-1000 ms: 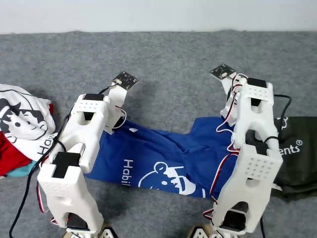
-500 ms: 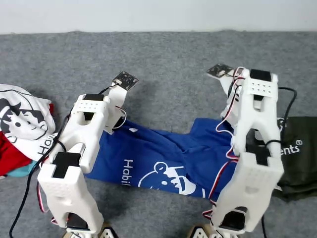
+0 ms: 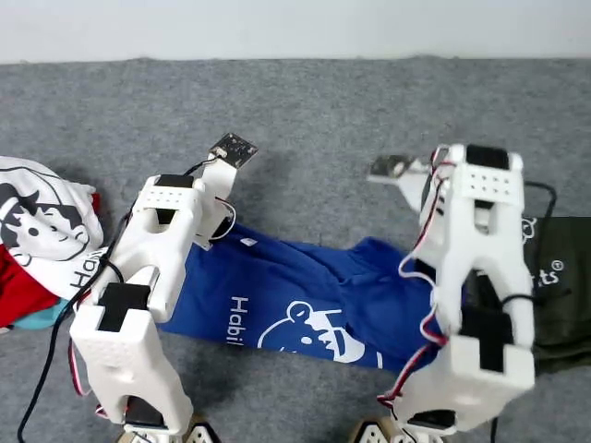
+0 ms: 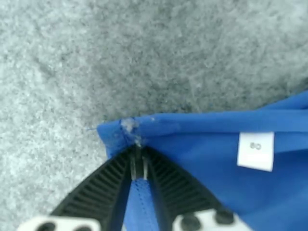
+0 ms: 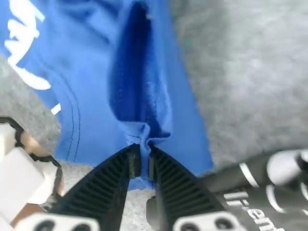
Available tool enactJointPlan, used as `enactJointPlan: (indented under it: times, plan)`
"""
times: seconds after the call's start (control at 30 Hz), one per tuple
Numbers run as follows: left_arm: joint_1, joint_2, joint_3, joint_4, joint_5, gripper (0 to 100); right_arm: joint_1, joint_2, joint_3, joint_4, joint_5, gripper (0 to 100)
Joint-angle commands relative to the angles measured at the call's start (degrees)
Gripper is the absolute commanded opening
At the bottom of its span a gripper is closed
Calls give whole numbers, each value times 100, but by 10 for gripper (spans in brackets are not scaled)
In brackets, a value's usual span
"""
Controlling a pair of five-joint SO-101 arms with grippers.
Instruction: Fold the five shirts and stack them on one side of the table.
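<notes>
A blue shirt (image 3: 305, 300) with white print lies crumpled across the grey carpeted table between the two arms. My left gripper (image 4: 138, 166) is shut on the blue shirt (image 4: 216, 159) at a corner of its hem, near a small white label (image 4: 256, 150). My right gripper (image 5: 143, 161) is shut on a pinched fold of the blue shirt (image 5: 144, 77), which hangs from it above the carpet. In the high view the left arm (image 3: 148, 268) covers the shirt's left end, and the right arm (image 3: 476, 249) stands raised over its right end.
A pile of shirts sits at the left edge, a white cartoon shirt (image 3: 42, 226) over a red one (image 3: 18, 291). A dark shirt (image 3: 559, 286) lies at the right edge, its printed cloth (image 5: 269, 192) beside the right gripper. Bare carpet (image 3: 323, 120) stretches behind.
The right arm has risen and swung back toward the front, pulling the blue shirt's right end up and inward. The left arm has stayed still.
</notes>
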Motion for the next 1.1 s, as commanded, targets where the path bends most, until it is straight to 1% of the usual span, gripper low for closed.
enactJointPlan:
  times: [0.0, 0.1, 0.23, 0.3, 0.4, 0.47, 0.57, 0.73, 0.87, 0.97, 1.07]
  plan:
    - [-220, 44, 145, 105, 35, 14, 101, -743, 1292, -716, 607, 11]
    - [-220, 44, 145, 105, 35, 14, 110, -1138, 2286, -1288, 932, 11]
    - [-220, 44, 145, 105, 35, 14, 84, -1648, 2919, -1543, 949, 32]
    - [-220, 35, 145, 105, 35, 14, 136, -1912, 3068, -1525, 879, 95]
    - [-220, -18, 119, 114, 35, 14, 189, -2343, 3218, -1525, 202, 214]
    - [-220, -44, 31, 149, 44, 15, 171, -2651, 3323, -1516, -88, 258]
    - [-255, -35, -330, 527, 281, 15, 4, -3152, 3613, -1156, -185, 257]
    - [-273, -26, -1244, 1521, 554, 16, -426, -3811, 3956, -400, -589, 257]
    - [-431, 9, -1666, 2040, 712, 17, -541, -3837, 3965, -259, -756, 256]
    - [-651, -35, -2026, 2303, 730, 63, -541, -3837, 3895, -251, -774, 256]
    - [-809, 9, -2501, 2769, 1020, 101, -541, -3837, 3745, -136, -782, 256]
